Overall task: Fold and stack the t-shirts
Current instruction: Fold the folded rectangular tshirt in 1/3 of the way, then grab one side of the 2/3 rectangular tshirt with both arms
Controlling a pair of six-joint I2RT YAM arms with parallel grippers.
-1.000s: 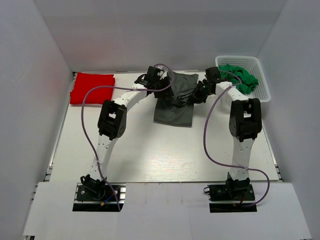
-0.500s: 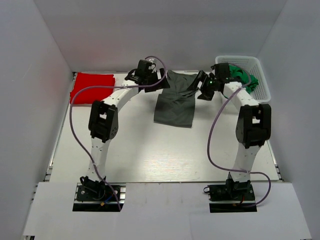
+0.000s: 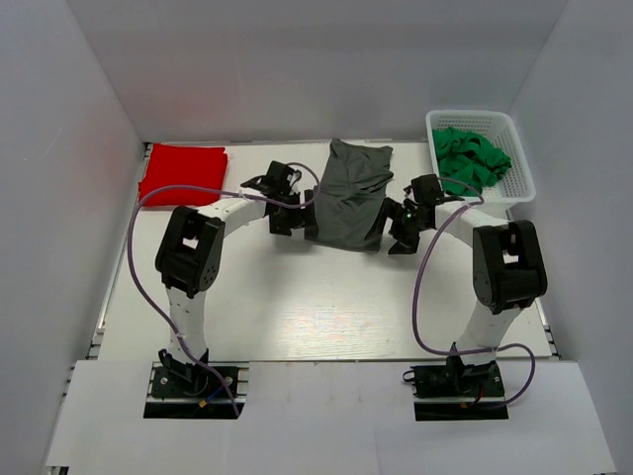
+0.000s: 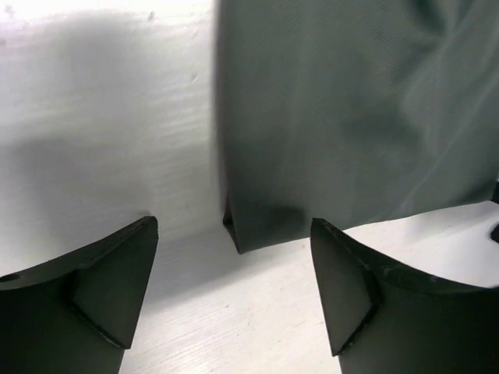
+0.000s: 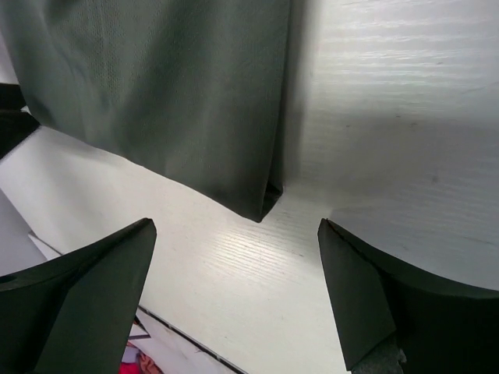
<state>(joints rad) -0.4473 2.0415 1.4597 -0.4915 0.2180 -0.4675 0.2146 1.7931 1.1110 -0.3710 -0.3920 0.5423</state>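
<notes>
Now both arms have drawn back from the far edge of the tabletop (image 3: 326, 307) to the near hem of the dark grey t-shirt (image 3: 346, 198). The left gripper (image 4: 234, 288) and the right gripper (image 5: 234, 300) each stand wide open and empty, one straddling each near corner of the cloth. The shirt, bunched under them a moment ago, lies released as a narrow strip running toward the far edge. It looks ready for an end-over-end fold. The folded red t-shirt (image 3: 183, 173) waits at the far-left corner, and a basket (image 3: 522, 170) sits at the far-right.
</notes>
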